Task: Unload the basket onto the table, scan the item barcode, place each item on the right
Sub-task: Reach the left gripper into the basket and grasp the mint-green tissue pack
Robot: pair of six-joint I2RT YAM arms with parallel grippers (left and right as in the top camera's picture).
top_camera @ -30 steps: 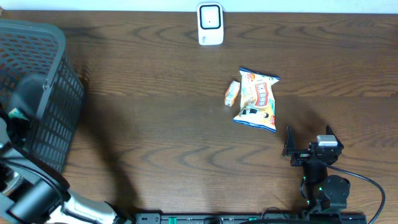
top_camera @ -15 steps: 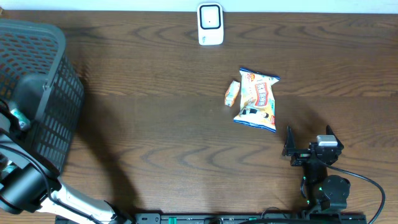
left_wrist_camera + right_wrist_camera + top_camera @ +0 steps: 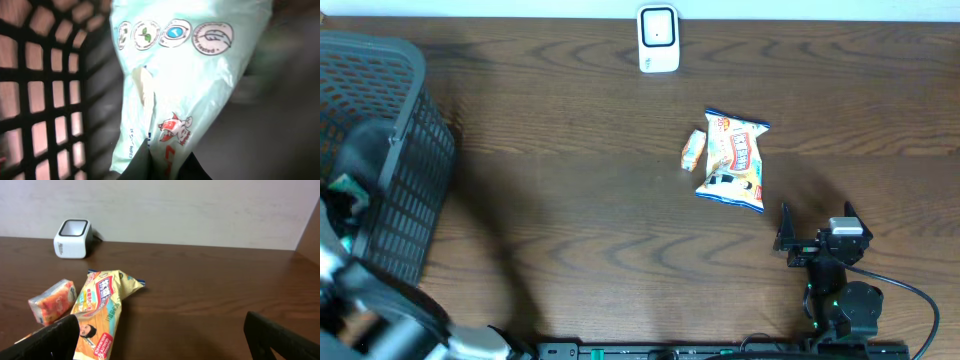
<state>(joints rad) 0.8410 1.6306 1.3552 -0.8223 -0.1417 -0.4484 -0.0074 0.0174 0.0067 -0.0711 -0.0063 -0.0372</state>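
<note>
The pale mint packet (image 3: pixel 190 75) (round icons, a red mascot) is inside the black mesh basket (image 3: pixel 410 150), pinched tight by the left gripper (image 3: pixel 167 156). Far right of the basket, the right gripper (image 3: pixel 817 228) gapes empty over the dark wooden table (image 3: pixel 570 200), a pale wall behind.

left fingers (image 3: pixel 142 165) pinched closed, right fingers (image 3: pixel 280 339) spread wide

We note a mint-green bag (image 3: pixel 190 85) with blue and green round icons and red print. Basket (image 3: pixel 390 120): black grid. Table (image 3: pixel 570 200): dark brown wood grain. Scanner (image 3: pixel 658 40): white, dark window. Pouch (image 3: pixel 735 160): yellow-orange, blue ends. Packet (image 3: pixel 693 149): orange.
</note>
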